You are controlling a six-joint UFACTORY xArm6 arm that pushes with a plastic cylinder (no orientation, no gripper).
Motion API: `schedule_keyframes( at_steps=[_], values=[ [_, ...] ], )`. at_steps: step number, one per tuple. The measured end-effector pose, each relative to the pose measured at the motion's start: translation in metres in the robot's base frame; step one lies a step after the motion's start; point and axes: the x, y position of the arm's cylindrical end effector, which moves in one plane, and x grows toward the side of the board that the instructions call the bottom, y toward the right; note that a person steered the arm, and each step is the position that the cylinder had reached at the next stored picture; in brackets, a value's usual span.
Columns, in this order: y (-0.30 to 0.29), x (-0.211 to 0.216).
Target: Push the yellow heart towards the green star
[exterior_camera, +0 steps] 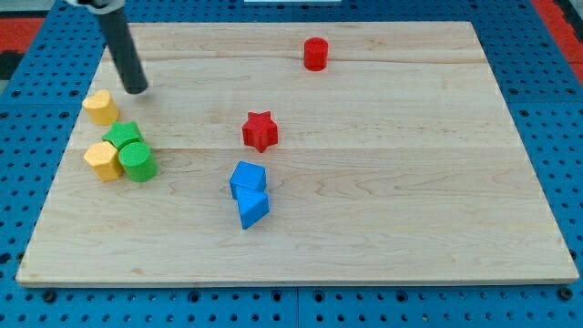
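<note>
A yellow block [101,107] that looks like the heart lies near the board's left edge. The green star [122,137] sits just below and to its right, close to it or touching. My tip [136,90] rests on the board just up and to the right of this yellow block, with a small gap between them. A second yellow block [104,160], whose shape I cannot make out, lies below the star. It touches a green cylinder [138,161].
A red star [260,130] lies near the board's middle and a red cylinder [315,54] near the top. Two blue blocks [248,178] [252,209] touch each other below the red star. The wooden board's left edge [56,164] is close to the yellow blocks.
</note>
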Motion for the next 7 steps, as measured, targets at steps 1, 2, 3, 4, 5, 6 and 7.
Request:
schedule_keyframes(
  at_steps=[1,2,3,4,5,6,7],
  values=[
    [-0.031,0.0],
    [-0.046,0.0],
    [-0.055,0.007],
    [-0.055,0.007],
    [-0.054,0.014],
    [-0.049,0.034],
    [-0.043,0.06]
  ],
)
